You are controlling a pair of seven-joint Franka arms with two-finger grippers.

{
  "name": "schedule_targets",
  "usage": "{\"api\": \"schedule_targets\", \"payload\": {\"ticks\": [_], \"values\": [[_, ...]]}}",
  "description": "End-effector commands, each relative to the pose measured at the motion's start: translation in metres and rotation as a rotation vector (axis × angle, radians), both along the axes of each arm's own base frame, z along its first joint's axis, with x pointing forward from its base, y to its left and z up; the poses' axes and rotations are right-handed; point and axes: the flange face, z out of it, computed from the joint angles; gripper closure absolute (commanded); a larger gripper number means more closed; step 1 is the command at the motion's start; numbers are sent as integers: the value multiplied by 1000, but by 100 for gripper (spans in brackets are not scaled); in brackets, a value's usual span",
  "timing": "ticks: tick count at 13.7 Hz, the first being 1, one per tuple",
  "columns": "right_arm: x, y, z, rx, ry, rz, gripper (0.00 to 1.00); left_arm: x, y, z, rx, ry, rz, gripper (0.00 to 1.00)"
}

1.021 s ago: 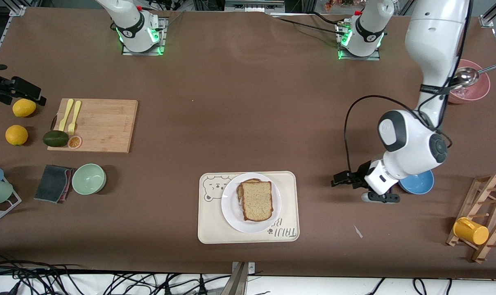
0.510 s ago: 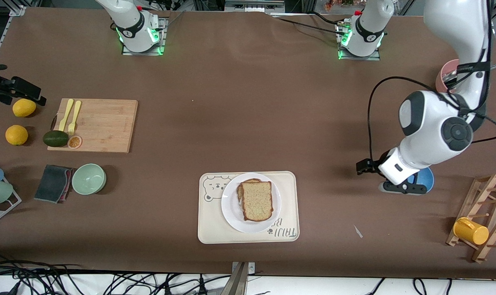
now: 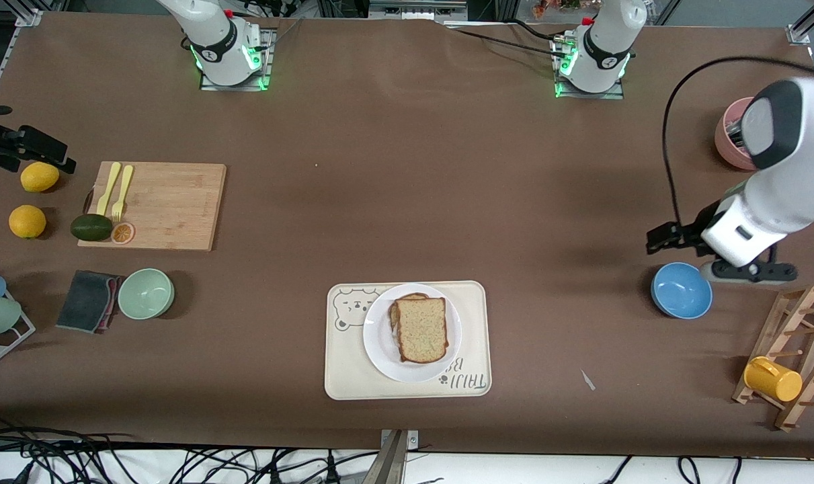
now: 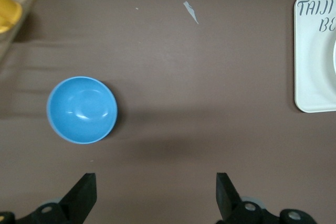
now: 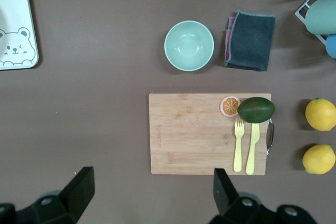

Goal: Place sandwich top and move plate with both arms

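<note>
Sandwich top (image 3: 421,329) on plate (image 3: 380,349); left gripper (image 4: 155,198) and right gripper (image 5: 149,195) (both spread) over bare table.

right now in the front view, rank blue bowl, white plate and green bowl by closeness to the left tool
1. Blue bowl, beside the left tool.
2. White plate, mid-table on the tray.
3. Green bowl, toward the right arm's end.

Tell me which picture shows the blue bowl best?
The left wrist view: the blue bowl is big and whole there, and you look straight down into it. The front view shows it whole too, only smaller. The right wrist view misses it.
</note>
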Motion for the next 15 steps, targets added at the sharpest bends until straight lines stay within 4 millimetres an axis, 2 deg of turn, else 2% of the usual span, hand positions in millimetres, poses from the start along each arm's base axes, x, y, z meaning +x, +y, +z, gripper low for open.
{"api": "schedule_targets", "payload": {"ticks": [1,4,6,7,15], "values": [[0,0,5,15,-16,4,0,-14,11,39,37,-21,17,0],[0,1,5,17,-13,4,0,-24,11,69,37,37,11,0],[0,1,5,17,-13,4,0,-39,13,102,33,0,16,0],[0,1,5,17,-11,4,0,-46,13,113,32,-10,18,0],[0,0,5,16,-13,10,0,-68,14,125,56,48,12,0]]}}
